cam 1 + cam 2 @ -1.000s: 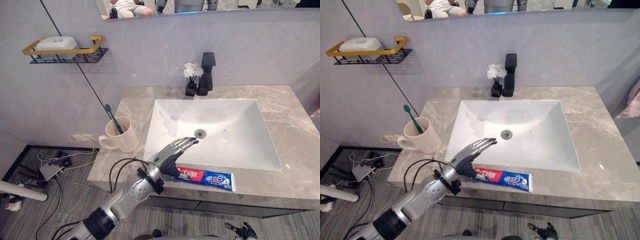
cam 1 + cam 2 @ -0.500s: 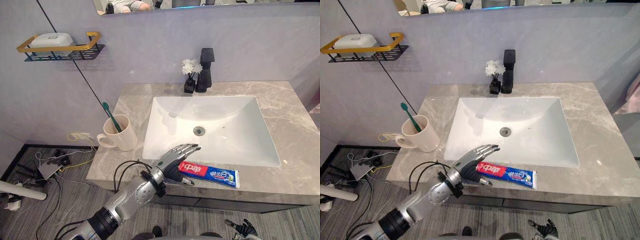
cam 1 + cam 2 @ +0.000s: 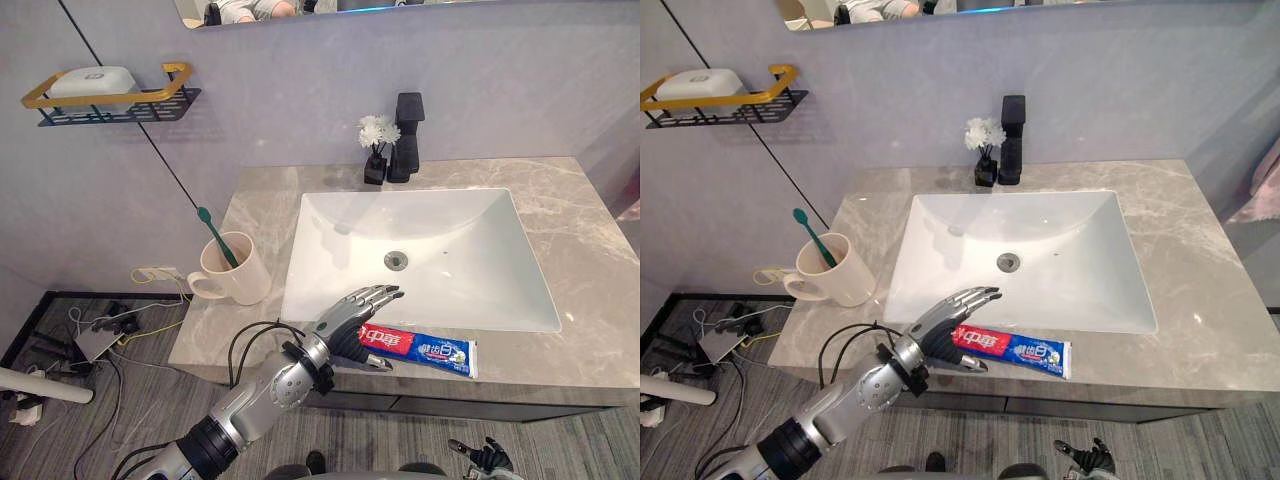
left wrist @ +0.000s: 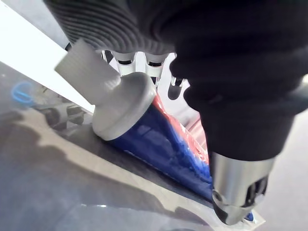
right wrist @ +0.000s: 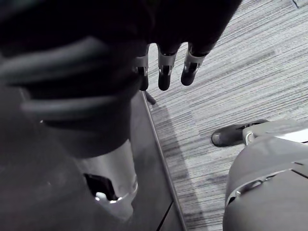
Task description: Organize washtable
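Observation:
A red and blue toothpaste tube lies flat on the counter's front strip, just before the sink. My left hand is over its cap end, open. Straight fingers reach above the tube and the thumb lies along its near side. The left wrist view has the white cap close between fingers and thumb, and the tube runs away past it. A cream mug with a green toothbrush stands left of the sink. My right hand hangs open over the floor.
A black faucet and a small vase of white flowers stand behind the sink. A wall shelf at upper left carries a white soap bar. The grey stone counter is bare to the sink's right.
The camera has shifted a little. My left hand has sunk slightly at the tube's cap end and its thumb has spread to the tube's near side. The tube lies where it was.

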